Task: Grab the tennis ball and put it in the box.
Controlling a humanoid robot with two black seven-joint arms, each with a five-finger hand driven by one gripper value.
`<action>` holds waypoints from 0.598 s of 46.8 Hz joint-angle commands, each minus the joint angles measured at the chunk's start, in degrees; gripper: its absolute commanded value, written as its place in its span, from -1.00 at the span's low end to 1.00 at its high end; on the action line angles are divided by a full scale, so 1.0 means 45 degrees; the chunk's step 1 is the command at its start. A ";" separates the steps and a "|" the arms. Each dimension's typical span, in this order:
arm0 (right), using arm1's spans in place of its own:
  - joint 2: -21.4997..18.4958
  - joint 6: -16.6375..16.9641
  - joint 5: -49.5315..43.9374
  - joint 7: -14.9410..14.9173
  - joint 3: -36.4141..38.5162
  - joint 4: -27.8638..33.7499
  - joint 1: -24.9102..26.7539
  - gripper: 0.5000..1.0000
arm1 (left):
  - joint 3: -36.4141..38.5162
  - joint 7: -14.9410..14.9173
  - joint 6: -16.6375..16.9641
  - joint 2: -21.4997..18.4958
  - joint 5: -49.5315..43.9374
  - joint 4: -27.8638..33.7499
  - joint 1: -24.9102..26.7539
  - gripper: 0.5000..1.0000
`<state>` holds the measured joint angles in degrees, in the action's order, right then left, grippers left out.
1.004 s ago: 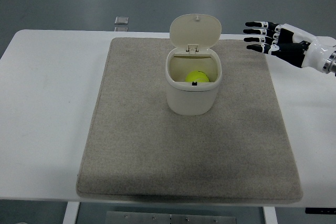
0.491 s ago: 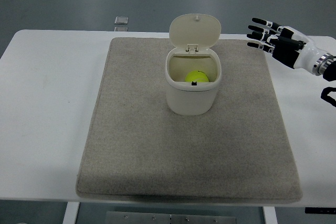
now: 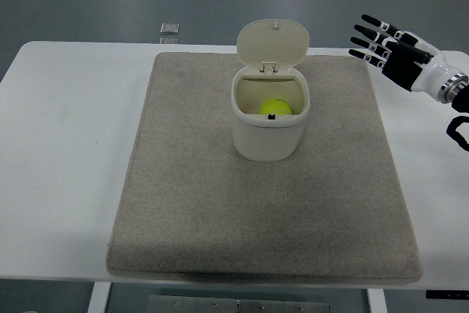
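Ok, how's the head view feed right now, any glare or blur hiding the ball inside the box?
Head view: lighting is soft and even, with no glare on the white table; the tennis ball shows clearly in the shaded inside of the box under its raised lid; the box casts only a faint shadow on the mat; the right robot hand, fingers spread, looks sharp, without motion blur.

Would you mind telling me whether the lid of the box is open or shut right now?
Open. The lid stands upright behind the box, and the tennis ball shows inside.
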<state>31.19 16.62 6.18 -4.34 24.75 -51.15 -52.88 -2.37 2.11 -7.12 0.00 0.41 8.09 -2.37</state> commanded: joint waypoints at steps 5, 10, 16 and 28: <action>0.0080 0.0056 0.0013 -0.0011 0.0027 -0.0021 0.0012 0.70 | 0.0000 0.0000 0.0000 0.0000 -0.0012 0.0000 -0.0001 0.99; 0.0060 -0.0002 0.0013 -0.0031 0.0027 -0.0021 0.0012 0.70 | -0.0001 0.0000 0.0000 0.0000 -0.0012 0.0000 -0.0001 0.99; 0.0080 -0.0003 -0.0006 -0.0031 0.0027 -0.0021 -0.0007 0.70 | 0.0000 0.0000 0.0000 0.0000 -0.0013 0.0000 -0.0001 0.99; 0.0099 0.0114 0.0033 -0.0050 0.0047 -0.0040 -0.0027 0.70 | 0.0000 0.0000 0.0000 0.0000 0.0007 0.0000 -0.0001 0.99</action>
<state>31.72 17.07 6.27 -4.50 24.96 -51.24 -52.97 -2.37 2.11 -7.12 0.00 0.41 8.09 -2.38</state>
